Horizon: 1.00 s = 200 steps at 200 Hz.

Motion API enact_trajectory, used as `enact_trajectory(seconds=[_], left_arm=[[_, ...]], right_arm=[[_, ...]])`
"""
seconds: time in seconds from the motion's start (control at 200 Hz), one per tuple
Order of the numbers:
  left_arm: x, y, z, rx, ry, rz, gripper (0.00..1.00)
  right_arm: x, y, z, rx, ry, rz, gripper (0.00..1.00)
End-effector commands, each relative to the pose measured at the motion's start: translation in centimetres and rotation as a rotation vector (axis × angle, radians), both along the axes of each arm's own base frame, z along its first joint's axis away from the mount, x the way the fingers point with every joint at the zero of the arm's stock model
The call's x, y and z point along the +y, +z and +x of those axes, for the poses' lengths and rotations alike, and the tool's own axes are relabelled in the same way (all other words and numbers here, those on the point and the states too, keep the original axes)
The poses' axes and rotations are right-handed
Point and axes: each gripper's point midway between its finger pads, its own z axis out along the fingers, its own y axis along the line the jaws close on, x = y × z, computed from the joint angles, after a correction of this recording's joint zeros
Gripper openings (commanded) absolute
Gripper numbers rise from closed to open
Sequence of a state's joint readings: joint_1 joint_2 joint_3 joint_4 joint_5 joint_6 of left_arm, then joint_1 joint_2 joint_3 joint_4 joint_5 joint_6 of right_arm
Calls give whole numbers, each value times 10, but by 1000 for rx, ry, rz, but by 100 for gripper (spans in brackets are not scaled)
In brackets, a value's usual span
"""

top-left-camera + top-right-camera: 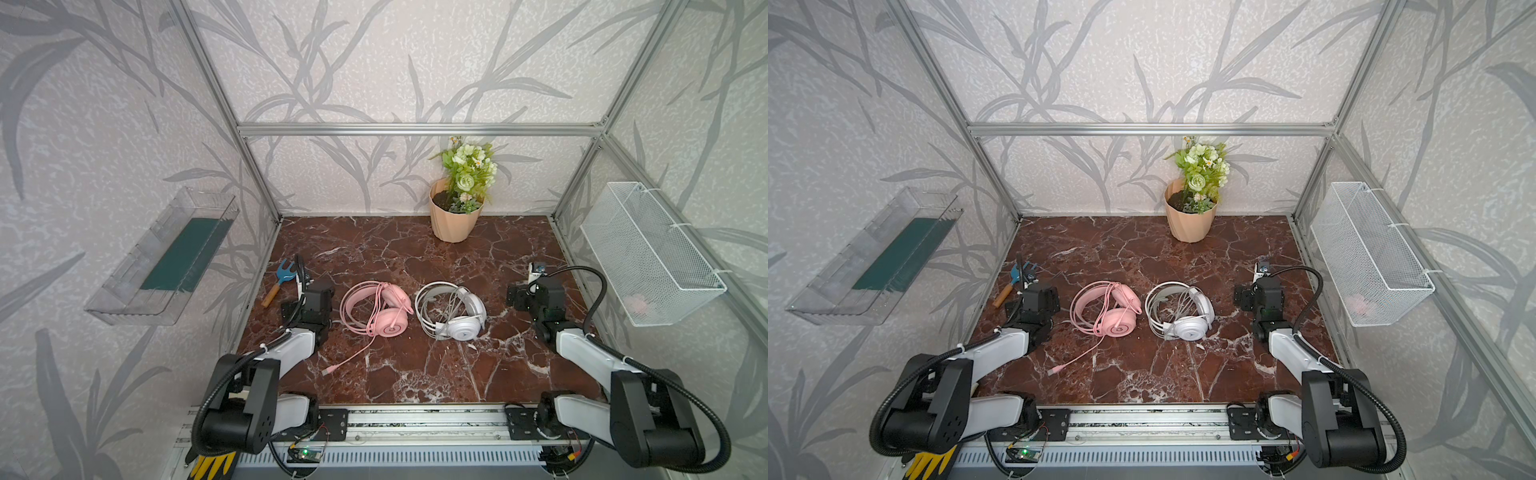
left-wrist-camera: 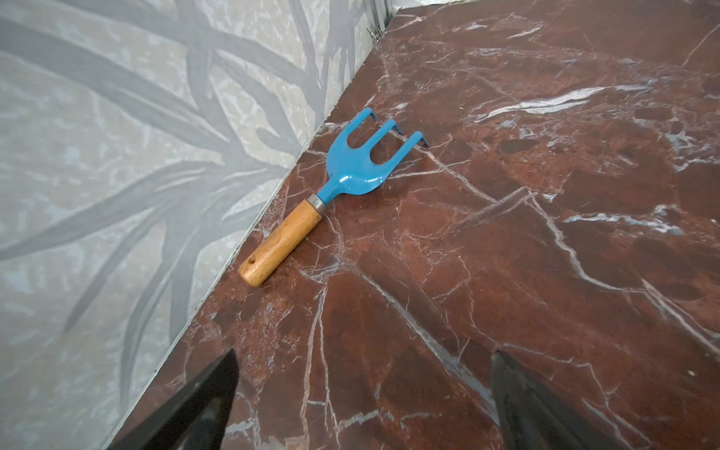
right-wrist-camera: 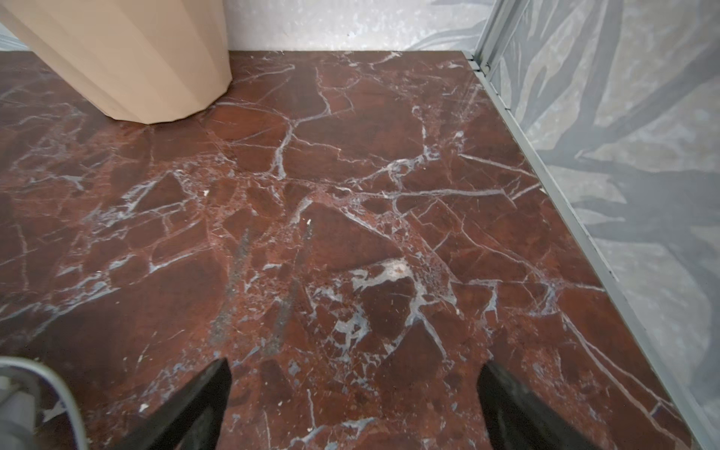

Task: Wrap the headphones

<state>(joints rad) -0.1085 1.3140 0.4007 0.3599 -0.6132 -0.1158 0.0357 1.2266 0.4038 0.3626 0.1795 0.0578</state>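
Both top views show the pink headphones (image 1: pixel 392 326) beside the white headphones (image 1: pixel 463 326); the wrist views instead show left fingers (image 2: pixel 202 405) and right fingers (image 3: pixel 195 409) spread apart, empty.

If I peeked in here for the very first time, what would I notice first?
Your eye lands on the pink headphones and the white headphones lying side by side in the middle of the red marble table, with the pink cable trailing toward the front. Behind them, by the back wall, stands a flower pot with green and white blooms. A blue garden fork with a wooden handle lies at the table's left edge.
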Motion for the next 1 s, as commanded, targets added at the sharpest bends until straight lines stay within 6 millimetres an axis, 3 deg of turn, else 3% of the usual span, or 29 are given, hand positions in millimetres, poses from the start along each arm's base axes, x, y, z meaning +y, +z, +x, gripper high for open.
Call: enact_trajectory(seconds=[0.0,0.095,0.175,0.28,0.33,0.38,0.495,0.58,0.995], left_arm=[[3,53,30,-313,11,13,99],[4,35,38,-351,-3,-16,99],[-10,28,50,-284,-89,-38,99],[-12,24,52,-305,-132,-60,99],[-16,14,49,-314,-170,-90,99],[-13,17,52,-356,-179,-73,99],[-12,10,56,-270,-168,-124,99],[-9,12,58,-311,-165,-100,99],[-13,12,59,-292,-173,-87,99]], right_arm=[[-8,16,13,-149,-44,-14,99],[-4,16,20,-144,-24,-10,99],[5,18,28,-189,20,16,99],[14,11,38,-208,79,22,99],[25,8,39,-204,144,21,99],[32,3,39,-188,184,27,99],[41,-4,44,-242,231,19,99],[39,-7,44,-159,220,17,99],[42,-7,45,-173,227,3,99]])
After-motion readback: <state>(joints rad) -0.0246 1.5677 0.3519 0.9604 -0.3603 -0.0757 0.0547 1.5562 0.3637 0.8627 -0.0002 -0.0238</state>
